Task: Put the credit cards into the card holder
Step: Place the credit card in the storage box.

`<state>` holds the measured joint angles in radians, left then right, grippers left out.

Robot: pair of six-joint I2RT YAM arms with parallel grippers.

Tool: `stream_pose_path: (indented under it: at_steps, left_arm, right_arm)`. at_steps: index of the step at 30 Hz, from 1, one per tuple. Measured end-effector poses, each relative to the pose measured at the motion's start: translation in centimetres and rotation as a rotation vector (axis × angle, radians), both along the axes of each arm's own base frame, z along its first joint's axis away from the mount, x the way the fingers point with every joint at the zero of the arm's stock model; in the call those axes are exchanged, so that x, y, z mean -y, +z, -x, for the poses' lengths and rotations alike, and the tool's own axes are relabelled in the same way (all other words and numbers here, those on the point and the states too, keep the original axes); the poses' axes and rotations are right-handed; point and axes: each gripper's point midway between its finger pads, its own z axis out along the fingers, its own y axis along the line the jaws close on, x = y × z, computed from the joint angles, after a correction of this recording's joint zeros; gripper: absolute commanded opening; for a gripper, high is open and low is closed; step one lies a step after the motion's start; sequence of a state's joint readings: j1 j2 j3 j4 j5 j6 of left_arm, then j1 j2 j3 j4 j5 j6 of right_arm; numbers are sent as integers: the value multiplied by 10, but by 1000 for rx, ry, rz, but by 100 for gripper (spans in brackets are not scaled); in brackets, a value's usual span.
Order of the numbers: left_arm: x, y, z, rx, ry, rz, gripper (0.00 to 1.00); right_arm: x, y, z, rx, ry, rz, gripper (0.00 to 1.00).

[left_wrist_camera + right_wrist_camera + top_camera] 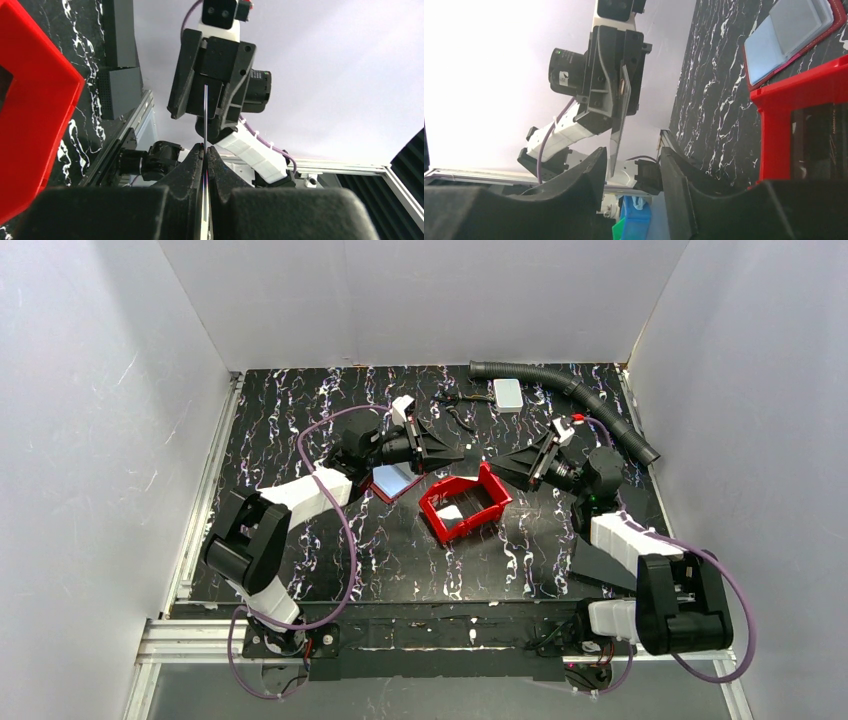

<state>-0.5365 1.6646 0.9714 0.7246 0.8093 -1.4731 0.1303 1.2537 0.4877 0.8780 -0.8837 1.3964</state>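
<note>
My left gripper is shut on a thin credit card, seen edge-on, and holds it in the air. The card's free end reaches between the open fingers of my right gripper, close to its left finger; the card touches neither pad clearly. In the top view the two grippers, left and right, meet tip to tip above the table. The card holder lies open, grey-blue inside up, just below the left gripper. Another white card lies in the red bin.
The red bin also shows in the right wrist view beside the open wallet. A black corrugated hose and a white block lie at the back. A black flat sheet lies by the right arm.
</note>
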Motion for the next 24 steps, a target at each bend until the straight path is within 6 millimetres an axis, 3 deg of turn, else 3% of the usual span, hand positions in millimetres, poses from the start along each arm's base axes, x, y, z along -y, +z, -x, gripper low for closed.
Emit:
stream_pose_path:
  at_steps: [9, 20, 24]
  left_arm:
    - [0, 5, 6, -13, -21, 32, 0]
    - [5, 12, 12, -5, -40, 57, 0]
    - [7, 15, 15, -2, -50, 65, 0]
  right_arm:
    - [-2, 11, -15, -7, 34, -64, 37]
    - [-2, 22, -16, 17, 48, -102, 32]
    - [-5, 23, -14, 17, 59, -109, 26]
